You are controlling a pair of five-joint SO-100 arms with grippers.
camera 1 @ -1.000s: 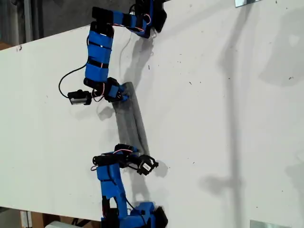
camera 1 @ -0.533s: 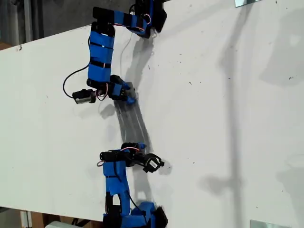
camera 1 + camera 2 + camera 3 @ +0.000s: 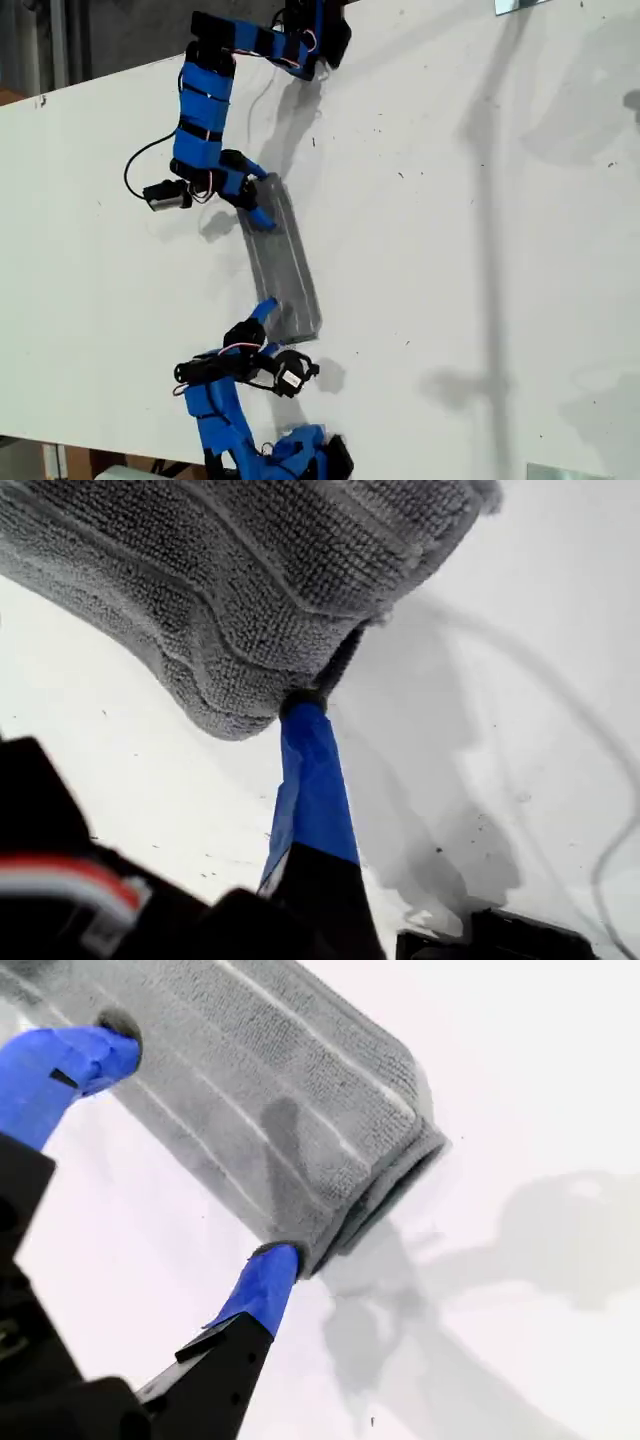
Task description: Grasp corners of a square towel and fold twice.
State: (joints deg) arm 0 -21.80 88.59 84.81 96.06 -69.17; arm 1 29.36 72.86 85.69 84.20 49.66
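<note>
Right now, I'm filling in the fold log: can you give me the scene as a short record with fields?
towel: folded into a narrow grey striped strip
surface: white table
my first end effector: one blue finger at the towel's end; other finger hidden, grip unclear
my second end effector: open, both fingertips along one long edge, near a folded end
arms: one at each end of the strip in the exterior view

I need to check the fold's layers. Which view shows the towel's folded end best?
The second wrist view: the towel's stacked end faces the camera, to the right of the open fingertips. The first wrist view shows a bunched corner close up; the exterior view shows only a narrow grey strip.
</note>
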